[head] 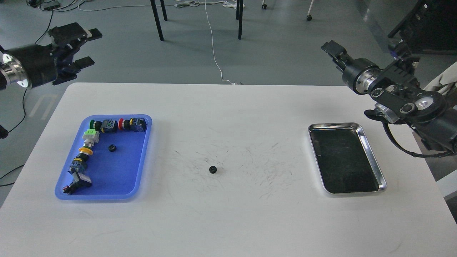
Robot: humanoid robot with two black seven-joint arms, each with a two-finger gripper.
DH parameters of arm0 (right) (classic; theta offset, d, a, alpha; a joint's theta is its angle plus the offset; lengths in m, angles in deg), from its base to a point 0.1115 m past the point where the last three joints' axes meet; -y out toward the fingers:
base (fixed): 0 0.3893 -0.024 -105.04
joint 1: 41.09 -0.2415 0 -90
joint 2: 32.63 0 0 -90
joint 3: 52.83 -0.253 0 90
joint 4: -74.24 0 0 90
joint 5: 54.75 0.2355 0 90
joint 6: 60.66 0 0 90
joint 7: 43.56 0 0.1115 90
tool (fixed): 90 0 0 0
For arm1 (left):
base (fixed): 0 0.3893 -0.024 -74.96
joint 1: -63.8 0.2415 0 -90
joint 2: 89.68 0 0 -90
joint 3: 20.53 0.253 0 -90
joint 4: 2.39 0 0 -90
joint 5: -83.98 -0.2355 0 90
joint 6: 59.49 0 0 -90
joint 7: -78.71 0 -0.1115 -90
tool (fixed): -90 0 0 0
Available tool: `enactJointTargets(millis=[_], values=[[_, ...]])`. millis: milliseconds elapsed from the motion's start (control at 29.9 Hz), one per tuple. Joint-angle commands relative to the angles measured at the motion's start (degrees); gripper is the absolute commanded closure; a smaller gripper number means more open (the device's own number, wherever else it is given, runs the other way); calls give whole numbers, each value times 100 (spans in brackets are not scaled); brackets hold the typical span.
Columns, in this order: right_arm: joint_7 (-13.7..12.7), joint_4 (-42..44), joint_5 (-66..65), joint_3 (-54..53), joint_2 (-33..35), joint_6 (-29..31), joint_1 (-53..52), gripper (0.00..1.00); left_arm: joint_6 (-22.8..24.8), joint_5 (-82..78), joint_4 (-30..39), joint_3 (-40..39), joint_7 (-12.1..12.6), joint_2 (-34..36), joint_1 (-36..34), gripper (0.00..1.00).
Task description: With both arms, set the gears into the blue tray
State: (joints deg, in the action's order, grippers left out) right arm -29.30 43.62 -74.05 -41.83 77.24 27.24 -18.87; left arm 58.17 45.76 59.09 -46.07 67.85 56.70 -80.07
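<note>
The blue tray (119,171) lies on the left part of the white table. One small black gear (112,147) rests inside it, near the middle. A second gear (213,170) lies alone on the table's centre, among dark scuff marks. My left gripper (86,48) hangs high beyond the table's far left corner, well away from both gears, open with nothing between its fingers. My right gripper (332,51) is raised past the far right edge, seen dark and from the side, so its fingers cannot be told apart.
Colourful push-button switches (107,125) line the blue tray's far and left sides. A shiny silver tray (374,162) with a dark inside sits at the right. Chair legs and a white cable are on the floor behind the table.
</note>
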Motion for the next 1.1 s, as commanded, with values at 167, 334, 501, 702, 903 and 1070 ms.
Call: enactJointTargets(millis=[167,334,501,702,903,1070], values=[[-20,3,585,-792,26,228,204,5,34,-134,5,-84,-390,-258,78,1],[-37,29,585,-1749,8,202,511,5,34,-81,276,602,-443,-136,-36,1],[-213,3,594,-2515,-1,211,783,5,34,-160,758,637,-662,5,-28,1],[-213,-23,585,-2612,-36,158,951,5,34,-1546,1506,1042,-900,312,8,1],[-205,-93,585,-2612,-45,79,960,5,34,-2583,2377,1226,-839,409,130,1],[-196,-85,577,-2612,-80,79,960,5,34,-3491,2631,1270,-944,330,280,2]])
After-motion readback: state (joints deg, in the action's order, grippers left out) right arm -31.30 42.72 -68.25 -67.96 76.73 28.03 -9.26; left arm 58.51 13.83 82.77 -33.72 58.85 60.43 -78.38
